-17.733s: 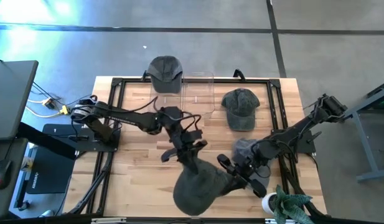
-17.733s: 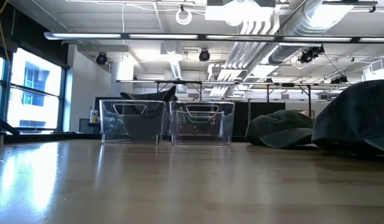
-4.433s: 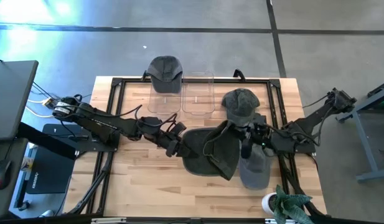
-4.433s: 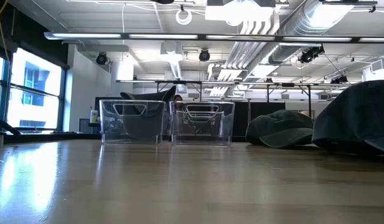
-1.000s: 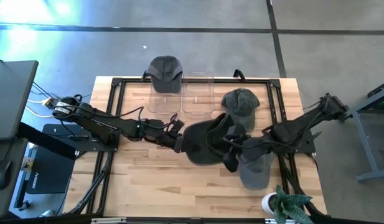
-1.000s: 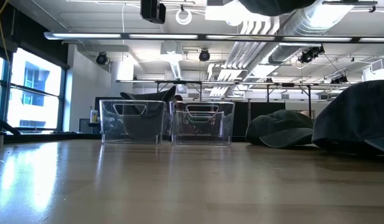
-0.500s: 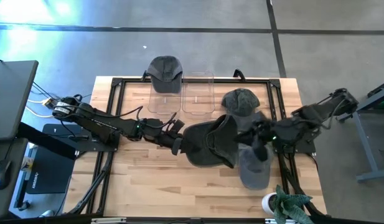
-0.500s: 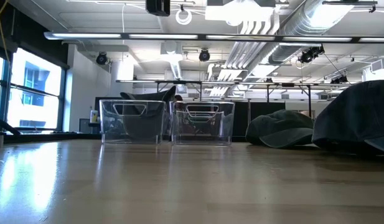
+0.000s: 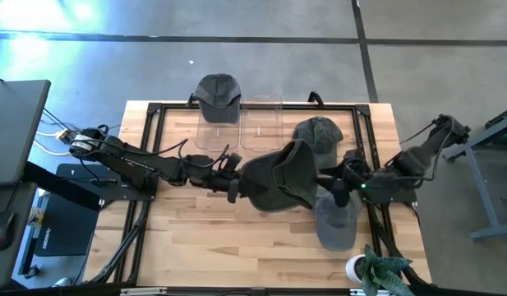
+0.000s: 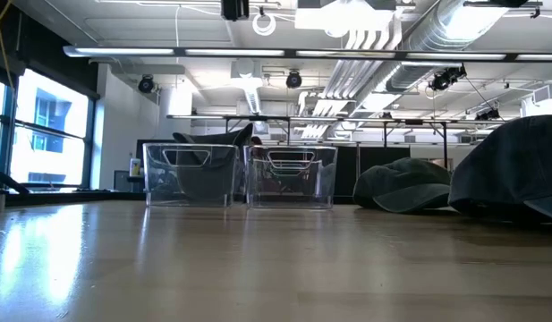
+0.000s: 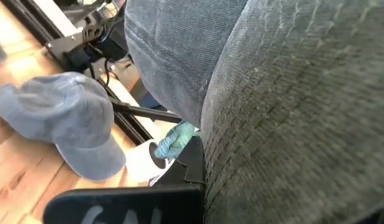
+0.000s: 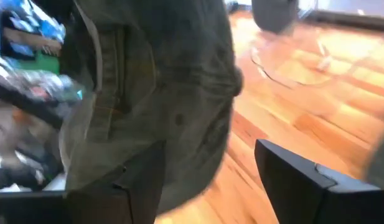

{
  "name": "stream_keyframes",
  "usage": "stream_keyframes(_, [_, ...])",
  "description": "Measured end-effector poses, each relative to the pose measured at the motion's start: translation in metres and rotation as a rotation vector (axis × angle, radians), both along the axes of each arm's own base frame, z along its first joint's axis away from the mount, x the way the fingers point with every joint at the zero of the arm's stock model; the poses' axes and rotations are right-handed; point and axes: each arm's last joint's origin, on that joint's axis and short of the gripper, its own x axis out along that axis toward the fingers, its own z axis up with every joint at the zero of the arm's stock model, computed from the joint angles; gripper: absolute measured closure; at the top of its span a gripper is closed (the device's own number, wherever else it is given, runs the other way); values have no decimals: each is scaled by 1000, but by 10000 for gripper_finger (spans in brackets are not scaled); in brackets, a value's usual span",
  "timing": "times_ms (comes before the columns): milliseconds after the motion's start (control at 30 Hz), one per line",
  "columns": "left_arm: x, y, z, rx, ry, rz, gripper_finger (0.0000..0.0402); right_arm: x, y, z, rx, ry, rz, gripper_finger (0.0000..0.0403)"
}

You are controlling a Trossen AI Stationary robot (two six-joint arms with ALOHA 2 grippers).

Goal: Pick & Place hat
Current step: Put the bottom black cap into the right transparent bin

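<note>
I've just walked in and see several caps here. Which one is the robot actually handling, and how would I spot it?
Look at the middle of the wooden table, just in front of the two clear bins. The dark cap there hangs off the surface, pinched by the left gripper at its edge. Unlike the other caps, which rest on the table or in a bin, it is lifted and crumpled.

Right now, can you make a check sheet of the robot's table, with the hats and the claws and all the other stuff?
Surface: wooden table, black frame on top.
Job's things: dark hat lifted mid-table; grey hat lying at the back; blue-grey hat lying near the front; one hat in the left clear bin; middle clear bin looks empty.
Clutter: small plant in a white cup at the front corner.
Claws: left claw shut on dark hat's edge; right claw open beside it.
Cables: wires off the table's left side.
Surroundings: grey floor, desk and monitor left; no people seen.
</note>
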Motion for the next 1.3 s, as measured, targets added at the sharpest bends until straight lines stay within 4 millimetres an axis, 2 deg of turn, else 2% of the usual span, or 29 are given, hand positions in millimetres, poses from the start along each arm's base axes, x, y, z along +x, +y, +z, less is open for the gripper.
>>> stream_keyframes(233, [-1, -1, 6, -4, -61, -34, 401, 10, -10, -29, -7, -209, -38, 196])
stream_keyframes(433, [-1, -2, 6, -2, -62, -64, 401, 8, -24, -25, 3, -445, 38, 251])
stream_keyframes(567, [-1, -2, 6, -6, -61, -68, 401, 8, -29, -19, 5, -465, 104, 311])
stream_keyframes(700, [-1, -2, 6, -6, -61, -69, 401, 13, -30, -16, -41, -427, 153, 380])
stream_keyframes(900, [-1, -2, 6, -5, -59, -63, 401, 13, -31, -7, -78, -317, 124, 370])
stream_keyframes(1033, [-1, -2, 5, -1, -57, -56, 391, 7, -34, 5, -124, -191, 101, 383])
stream_keyframes(1167, [-1, -2, 6, 2, -61, -66, 348, 3, -38, 23, -180, -95, 68, 383])
stream_keyframes(1300, [-1, -2, 4, 25, -44, -77, 276, 11, -42, 40, -268, 11, 59, 383])
